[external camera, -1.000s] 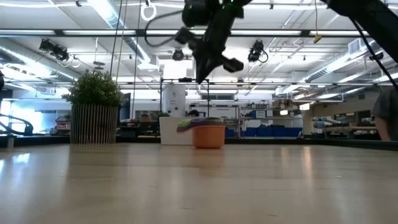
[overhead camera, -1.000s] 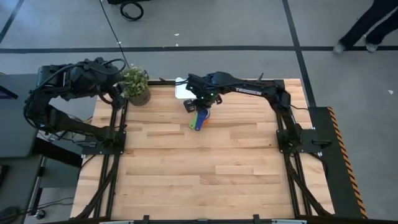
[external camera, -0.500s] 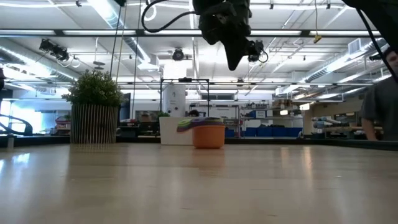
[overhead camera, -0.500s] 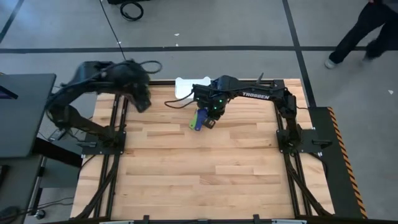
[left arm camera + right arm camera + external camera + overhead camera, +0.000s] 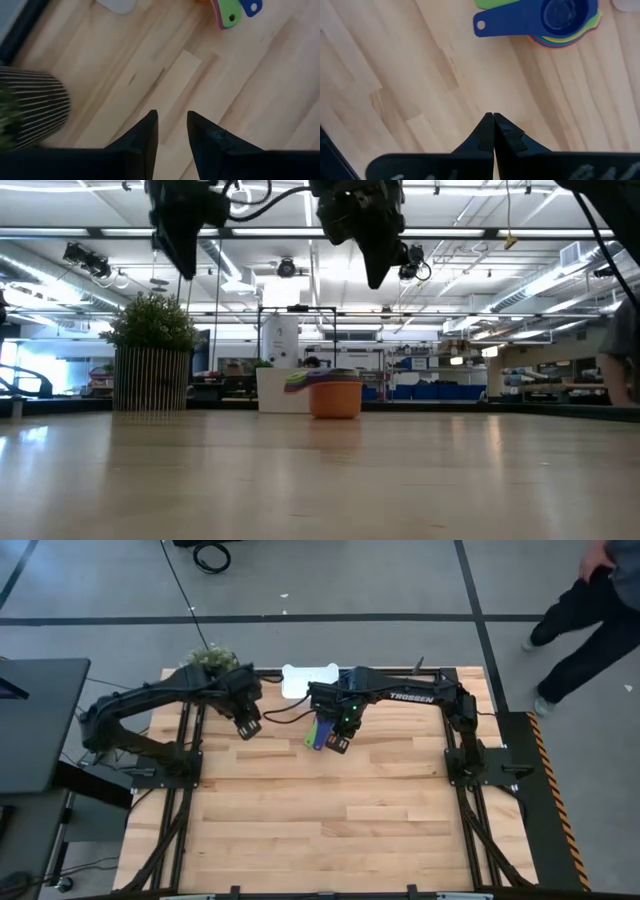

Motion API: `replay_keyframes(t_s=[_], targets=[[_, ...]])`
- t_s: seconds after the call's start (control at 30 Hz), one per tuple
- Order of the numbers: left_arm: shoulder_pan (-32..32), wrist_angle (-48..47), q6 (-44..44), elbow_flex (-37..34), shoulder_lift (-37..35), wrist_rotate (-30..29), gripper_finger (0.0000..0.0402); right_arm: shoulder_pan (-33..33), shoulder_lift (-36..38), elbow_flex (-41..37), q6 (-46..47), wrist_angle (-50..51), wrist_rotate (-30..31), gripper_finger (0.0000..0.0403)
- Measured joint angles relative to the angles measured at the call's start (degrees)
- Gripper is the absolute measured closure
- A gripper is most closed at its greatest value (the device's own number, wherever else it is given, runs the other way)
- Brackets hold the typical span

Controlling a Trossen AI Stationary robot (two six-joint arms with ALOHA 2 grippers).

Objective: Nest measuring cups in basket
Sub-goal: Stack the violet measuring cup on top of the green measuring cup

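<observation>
A robotics laboratory or industrial test hall, as seen across a butcher-block wooden table (image 5: pixel 320 810) mounted on a black metal frame (image 5: pixel 165 800). The floor (image 5: pixel 350 580) is grey concrete marked with dark tape lines, and hazard striping (image 5: pixel 548 780) edges the rig on one side. The low view shows a high open ceiling with long fluorescent strip lights (image 5: pixel 180 210), exposed ducts and cable runs, and further workstations with blue bins (image 5: pixel 430 391) in the background; their contents are too distant to identify. A potted plant (image 5: pixel 152 365) stands on the table. A person (image 5: pixel 590 610) walks across the floor beyond the rig.
</observation>
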State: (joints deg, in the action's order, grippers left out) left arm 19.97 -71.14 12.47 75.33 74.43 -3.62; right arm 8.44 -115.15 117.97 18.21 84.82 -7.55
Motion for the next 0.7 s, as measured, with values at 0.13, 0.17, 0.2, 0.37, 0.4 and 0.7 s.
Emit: replay_keyframes(t_s=[0.13,0.17,0.2,0.37,0.4,0.7], targets=[[2.1,4.99,-2.19,-7.21,-1.78,2.62,0.029,-1.02,0.19,0.0,1.1,-0.18,0.0,0.04],[2.65,6.05,-2.73,-8.78,-1.82,3.12,0.029,-1.27,0.38,0.0,1.29,-0.21,0.0,0.04],[3.11,6.98,-3.29,-10.32,-1.82,3.64,0.029,-1.52,0.6,0.0,1.52,-0.16,0.01,0.04],[5.28,18.28,-4.13,-18.61,-1.92,10.58,0.029,-2.37,1.4,0.0,3.56,-0.26,0.42,0.04],[5.57,21.2,-4.11,-20.3,-1.9,12.26,0.029,-2.37,1.51,-0.02,3.91,-0.22,0.44,0.04],[6.11,42.14,-0.98,-31.19,-0.75,14.25,0.029,-1.85,1.75,-0.02,5.73,-5.23,1.76,0.04]])
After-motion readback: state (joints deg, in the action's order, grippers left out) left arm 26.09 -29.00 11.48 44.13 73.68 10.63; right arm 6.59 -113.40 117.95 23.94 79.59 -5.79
